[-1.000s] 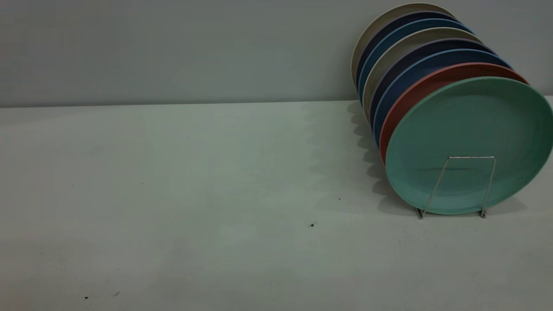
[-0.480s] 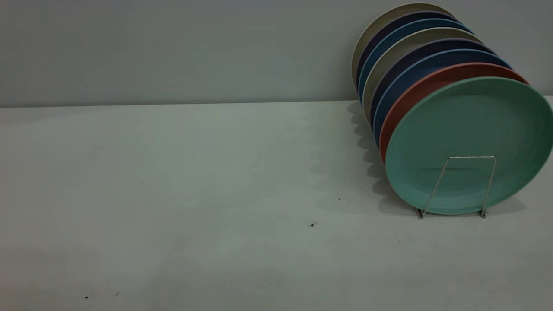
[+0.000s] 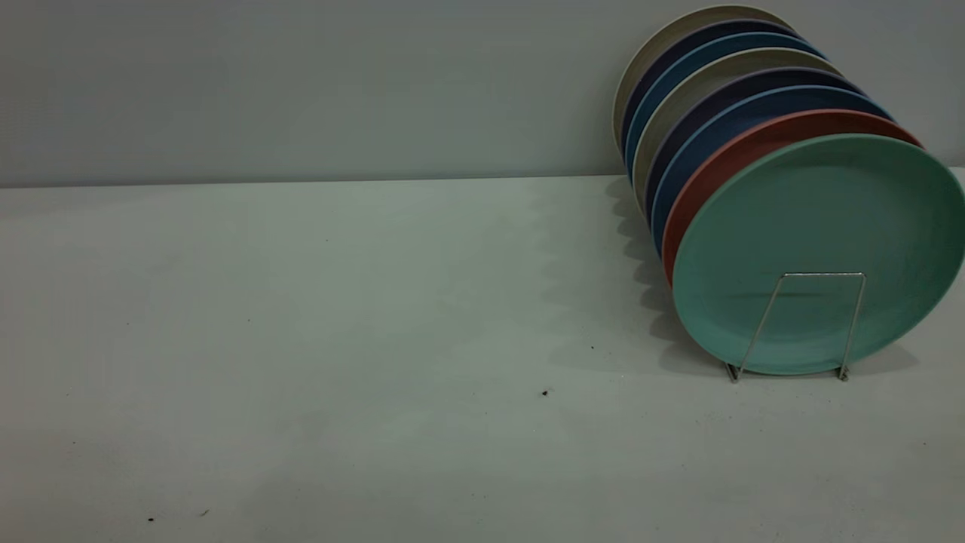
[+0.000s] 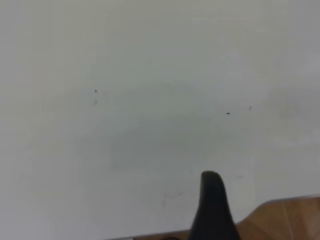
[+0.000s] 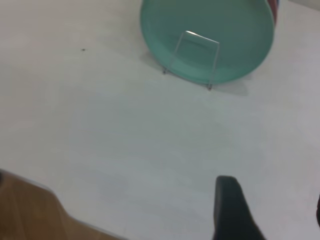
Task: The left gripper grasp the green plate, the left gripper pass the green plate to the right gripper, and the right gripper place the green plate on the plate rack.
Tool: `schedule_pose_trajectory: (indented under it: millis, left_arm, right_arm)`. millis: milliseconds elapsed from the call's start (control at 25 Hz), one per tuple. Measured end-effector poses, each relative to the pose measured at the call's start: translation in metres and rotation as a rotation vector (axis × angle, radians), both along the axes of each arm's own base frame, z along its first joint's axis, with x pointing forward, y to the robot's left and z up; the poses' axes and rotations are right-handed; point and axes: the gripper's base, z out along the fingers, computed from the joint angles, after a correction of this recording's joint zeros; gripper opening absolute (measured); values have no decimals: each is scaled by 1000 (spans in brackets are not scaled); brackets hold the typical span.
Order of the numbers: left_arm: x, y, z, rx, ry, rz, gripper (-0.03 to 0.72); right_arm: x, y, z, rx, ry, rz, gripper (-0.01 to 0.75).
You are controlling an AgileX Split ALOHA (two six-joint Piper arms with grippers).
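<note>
The green plate (image 3: pixel 818 219) stands upright in the front slot of the plate rack (image 3: pixel 822 274), behind its front wire loop, at the table's right. It also shows in the right wrist view (image 5: pixel 210 20) with the rack loop (image 5: pixel 202 37) in front of it. Neither gripper shows in the exterior view. My right gripper (image 5: pixel 273 195) is open and empty over bare table, well short of the rack. My left gripper (image 4: pixel 267 192) hangs over the table's edge with one black finger (image 4: pixel 212 200) showing; it holds nothing.
Behind the green plate a salmon-pink plate (image 3: pixel 724 154), blue plates (image 3: pixel 701 124) and beige plates (image 3: pixel 663 45) fill the rack. The white table (image 3: pixel 339 302) carries small dark specks. Brown floor (image 4: pixel 290 220) shows past the table edge.
</note>
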Motion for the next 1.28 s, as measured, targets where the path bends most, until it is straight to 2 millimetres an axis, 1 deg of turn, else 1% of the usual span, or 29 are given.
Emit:
schedule_pose_trajectory:
  millis: [600,1040,1280]
  left_arm:
    - [0,0,0,-1,0,-2,582]
    - [-4,0,0,0,-28,-2,582]
    - [-4,0,0,-1,-28,-2,582]
  right_arm:
    - [0,-1,0,-2,0,-8,419]
    - [0,2,0,-2,0,-247,419]
    - [0,2,0,-2,0,-267,419]
